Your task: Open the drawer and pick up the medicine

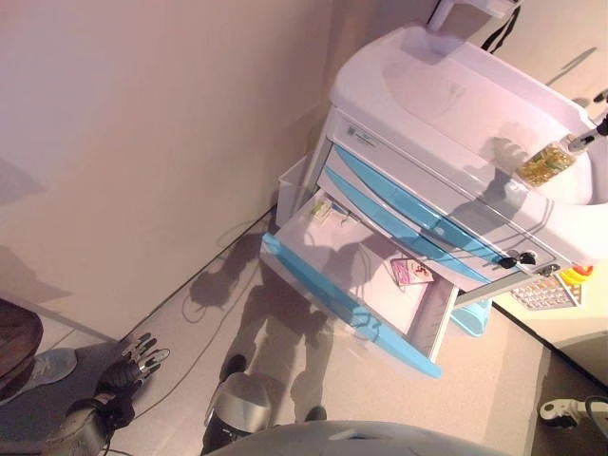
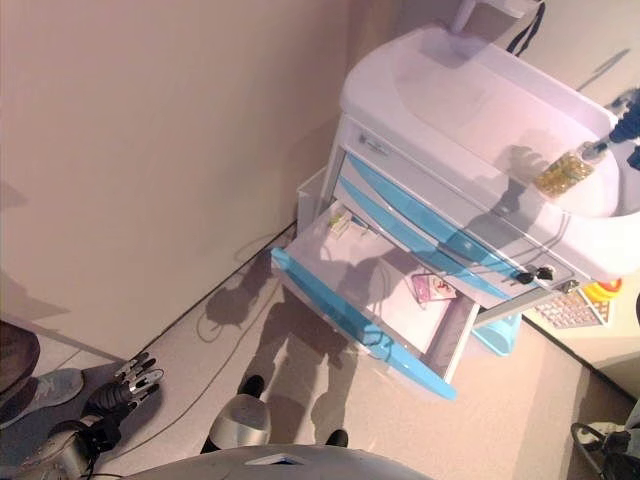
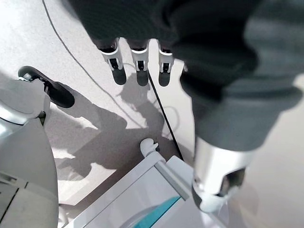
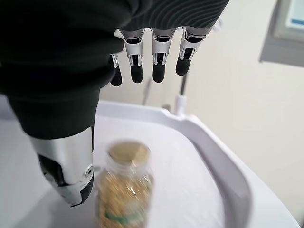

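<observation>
The white cart [image 1: 446,104] has blue-fronted drawers, and its lowest drawer [image 1: 347,313] is pulled out. Inside lie a pink flat box [image 1: 410,273] and small packets [image 1: 323,209] at the back corner. A clear bottle of yellow pills [image 1: 546,163] stands on the cart's top tray [image 4: 223,161]. My right hand [image 4: 159,57] hovers over this bottle [image 4: 124,190], fingers straight and the thumb beside it, not closed on it. Only its edge shows in the eye views [image 1: 598,123]. My left hand [image 1: 133,366] hangs open low at my side, far from the cart.
A wall runs along the left. A white bin [image 1: 293,185] hangs on the cart's side, and a wire basket [image 1: 546,293] and a blue bin [image 1: 470,318] hang on the other side. A person's shoe [image 1: 52,366] shows beside my left hand.
</observation>
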### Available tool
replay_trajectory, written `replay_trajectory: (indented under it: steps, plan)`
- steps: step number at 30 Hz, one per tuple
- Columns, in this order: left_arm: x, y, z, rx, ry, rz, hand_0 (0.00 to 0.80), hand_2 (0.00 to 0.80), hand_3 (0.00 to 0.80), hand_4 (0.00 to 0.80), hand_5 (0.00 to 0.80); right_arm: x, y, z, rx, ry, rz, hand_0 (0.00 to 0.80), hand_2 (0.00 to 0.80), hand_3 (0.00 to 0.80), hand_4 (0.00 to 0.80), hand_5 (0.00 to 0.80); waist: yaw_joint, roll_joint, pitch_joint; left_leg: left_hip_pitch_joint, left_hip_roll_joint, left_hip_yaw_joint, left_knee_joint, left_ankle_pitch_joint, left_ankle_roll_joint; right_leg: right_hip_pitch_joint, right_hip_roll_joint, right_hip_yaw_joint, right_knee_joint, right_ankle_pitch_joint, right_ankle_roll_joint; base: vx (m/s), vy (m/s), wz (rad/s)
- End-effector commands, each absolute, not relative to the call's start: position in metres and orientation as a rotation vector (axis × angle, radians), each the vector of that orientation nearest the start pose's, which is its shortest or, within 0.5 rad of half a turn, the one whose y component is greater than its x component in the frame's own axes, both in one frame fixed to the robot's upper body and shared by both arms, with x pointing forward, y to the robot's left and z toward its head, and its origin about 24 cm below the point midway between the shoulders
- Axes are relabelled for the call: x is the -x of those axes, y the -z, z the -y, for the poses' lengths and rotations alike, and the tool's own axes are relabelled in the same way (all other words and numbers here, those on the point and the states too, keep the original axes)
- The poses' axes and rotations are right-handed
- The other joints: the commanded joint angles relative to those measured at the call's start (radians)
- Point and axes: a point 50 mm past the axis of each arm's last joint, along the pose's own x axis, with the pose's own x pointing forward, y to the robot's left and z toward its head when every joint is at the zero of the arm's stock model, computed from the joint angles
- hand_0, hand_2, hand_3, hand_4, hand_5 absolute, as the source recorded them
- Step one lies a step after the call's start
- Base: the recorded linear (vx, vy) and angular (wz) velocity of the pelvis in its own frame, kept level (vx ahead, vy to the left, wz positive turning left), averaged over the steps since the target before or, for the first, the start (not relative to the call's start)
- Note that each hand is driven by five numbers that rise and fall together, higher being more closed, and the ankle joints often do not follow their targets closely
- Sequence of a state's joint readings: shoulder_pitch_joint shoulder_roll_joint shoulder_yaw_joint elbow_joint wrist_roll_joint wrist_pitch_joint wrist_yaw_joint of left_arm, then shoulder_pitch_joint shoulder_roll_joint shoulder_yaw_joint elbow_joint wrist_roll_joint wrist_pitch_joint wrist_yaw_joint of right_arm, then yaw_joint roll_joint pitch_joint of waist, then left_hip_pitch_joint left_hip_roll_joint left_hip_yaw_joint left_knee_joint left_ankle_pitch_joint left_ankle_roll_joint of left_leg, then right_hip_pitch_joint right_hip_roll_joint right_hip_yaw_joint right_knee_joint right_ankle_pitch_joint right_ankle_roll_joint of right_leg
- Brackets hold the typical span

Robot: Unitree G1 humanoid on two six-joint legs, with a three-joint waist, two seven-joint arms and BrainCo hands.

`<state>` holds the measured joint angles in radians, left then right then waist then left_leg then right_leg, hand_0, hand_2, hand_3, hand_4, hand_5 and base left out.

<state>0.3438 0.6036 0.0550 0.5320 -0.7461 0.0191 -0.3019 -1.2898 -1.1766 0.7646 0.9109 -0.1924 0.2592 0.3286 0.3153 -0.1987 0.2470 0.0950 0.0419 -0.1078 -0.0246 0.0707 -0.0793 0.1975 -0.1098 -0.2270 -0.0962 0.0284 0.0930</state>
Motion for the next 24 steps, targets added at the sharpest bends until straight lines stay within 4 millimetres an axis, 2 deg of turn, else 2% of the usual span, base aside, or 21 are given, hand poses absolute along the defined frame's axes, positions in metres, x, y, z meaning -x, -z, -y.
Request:
replay_trajectory:
  steps: [1, 9, 15, 19, 22, 24]
  plan:
    - [-0.101, 0.052, -0.337, 0.174, -0.160, -0.667, 0.000, 0.000, 0.000, 0.000, 0.000, -0.314, -0.361, 0.386, 1.392, 0.531, -0.313, 0.000, 0.000, 0.000, 0.000, 0.000, -0.014, 0.025, -0.098, 0.010, -0.024, -0.031, 0.009, -0.106, 0.044, -0.051, 0.018, 0.001, 0.087, 0.005, 0.073, -0.071, 0.014, -0.06]
    - [-0.107, 0.055, -0.326, 0.168, -0.098, -0.644, 0.000, 0.000, 0.000, 0.000, 0.000, -0.302, -0.395, 0.365, 1.429, 0.561, -0.120, 0.000, 0.000, 0.000, 0.000, 0.000, -0.081, 0.048, -0.123, 0.015, -0.025, 0.018, 0.007, -0.107, 0.044, -0.067, 0.000, 0.027, 0.091, 0.007, 0.076, -0.072, 0.042, -0.13]
    - [-0.119, 0.055, -0.310, 0.112, 0.012, -0.627, 0.000, 0.000, 0.000, 0.000, 0.000, -0.295, -0.401, 0.352, 1.377, 0.544, 0.055, 0.000, 0.000, 0.000, 0.000, 0.000, -0.137, 0.079, -0.135, 0.012, -0.024, 0.057, 0.019, -0.116, 0.044, -0.080, -0.012, 0.054, 0.095, 0.002, 0.077, -0.088, 0.041, -0.15]
    - [-0.128, 0.055, -0.299, 0.086, 0.065, -0.600, 0.000, 0.000, 0.000, 0.000, 0.000, -0.291, -0.385, 0.339, 1.292, 0.442, 0.162, 0.000, 0.000, 0.000, 0.000, 0.000, -0.190, 0.107, -0.141, 0.014, -0.019, 0.087, 0.028, -0.122, 0.042, -0.091, -0.018, 0.076, 0.100, -0.003, 0.077, -0.102, 0.038, -0.20]
    - [-0.133, 0.055, -0.296, 0.069, 0.071, -0.587, 0.000, 0.000, 0.000, 0.000, 0.000, -0.286, -0.356, 0.333, 1.206, 0.334, 0.212, 0.000, 0.000, 0.000, 0.000, 0.000, -0.237, 0.116, -0.149, 0.015, -0.013, 0.113, 0.026, -0.123, 0.041, -0.105, -0.019, 0.092, 0.101, -0.004, 0.076, -0.072, 0.009, -0.17]
    - [-0.135, 0.056, -0.293, 0.042, 0.084, -0.588, 0.000, 0.000, 0.000, 0.000, 0.000, -0.280, -0.339, 0.333, 1.168, 0.296, 0.232, 0.000, 0.000, 0.000, 0.000, 0.000, -0.254, 0.116, -0.149, 0.017, -0.010, 0.125, 0.026, -0.125, 0.039, -0.108, -0.019, 0.099, 0.102, -0.007, 0.075, -0.090, -0.017, -0.24]
